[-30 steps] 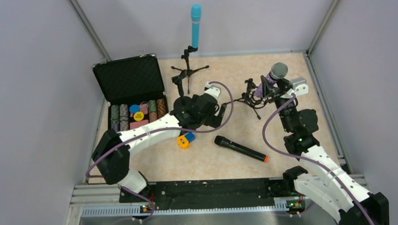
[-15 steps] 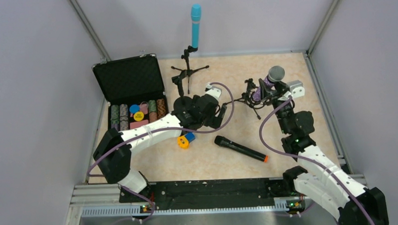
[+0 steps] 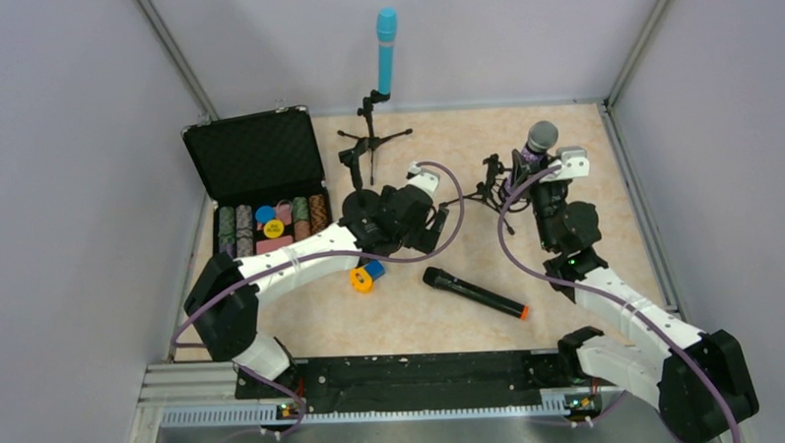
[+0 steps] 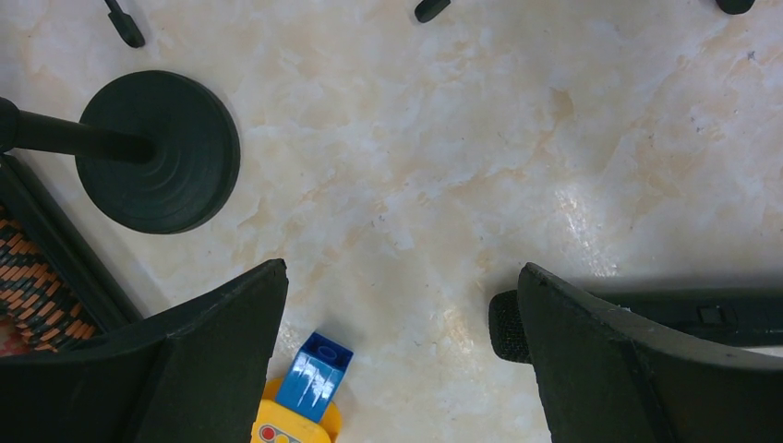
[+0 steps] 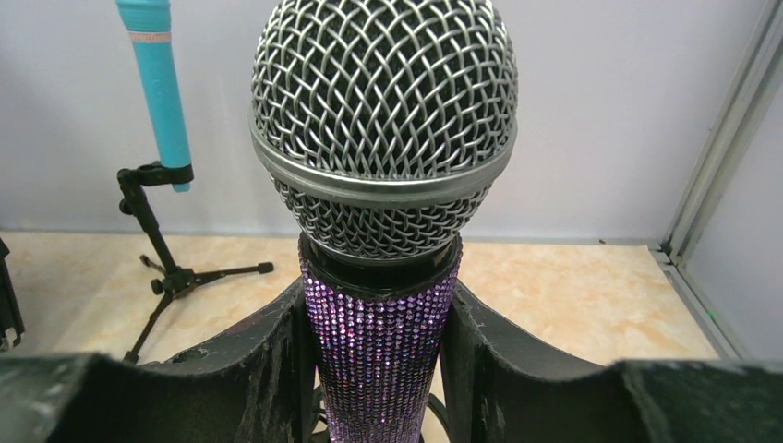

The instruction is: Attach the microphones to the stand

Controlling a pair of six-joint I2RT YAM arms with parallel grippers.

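top external, light-blue mic (image 3: pixel 386 46): upright in the clip of the tripod stand (image 3: pixel 371 136) at the back. Looks done.
top external, purple mic (image 3: pixel 540 138): grille up in the right claw (image 3: pixel 535 167), right over the second small stand (image 3: pixel 489 187). Probably kept vertical so the tail drops into the clip.
top external, black mic (image 3: pixel 473 293): flat on the desk (image 3: pixel 445 131), centre front, untouched.
left wrist, left claw (image 4: pixel 402 305): released, jaws wide, nothing between them. Hovers over bare desk between the round-base stand (image 4: pixel 157 152) and the black mic's grille end, likely staged for that pickup.
right wrist, right claw: clenched on the glittery body just under the silver grille. The tail is out of view, so can't tell whether it's seated.
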